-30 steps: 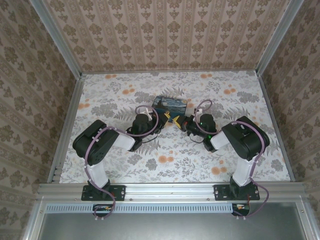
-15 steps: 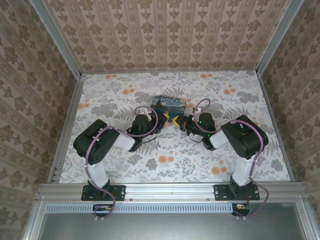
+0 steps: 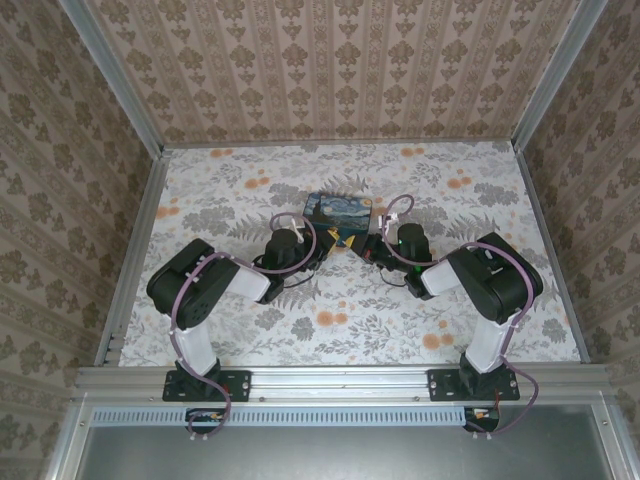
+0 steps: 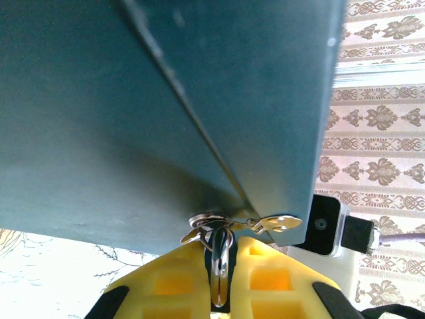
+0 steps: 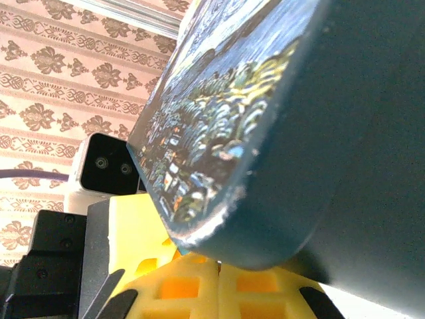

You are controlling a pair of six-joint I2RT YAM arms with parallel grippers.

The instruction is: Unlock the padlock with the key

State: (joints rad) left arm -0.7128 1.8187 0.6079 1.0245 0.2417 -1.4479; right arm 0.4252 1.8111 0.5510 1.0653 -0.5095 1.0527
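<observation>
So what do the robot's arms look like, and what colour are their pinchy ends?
The left arm and right arm are chunky black and white, each with a looping purple cable and a black base. A small green light glows on the right one. The left tool and right tool have bright yellow fingers with square pockets, like waffles.

Starry-night box (image 3: 338,211), floral tabletop (image 3: 500,200)

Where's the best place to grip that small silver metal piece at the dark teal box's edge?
Probably its narrow stem, head-on towards the teal box: it juts straight out from the silver ring into the gap between the yellow fingers of the left gripper.
</observation>
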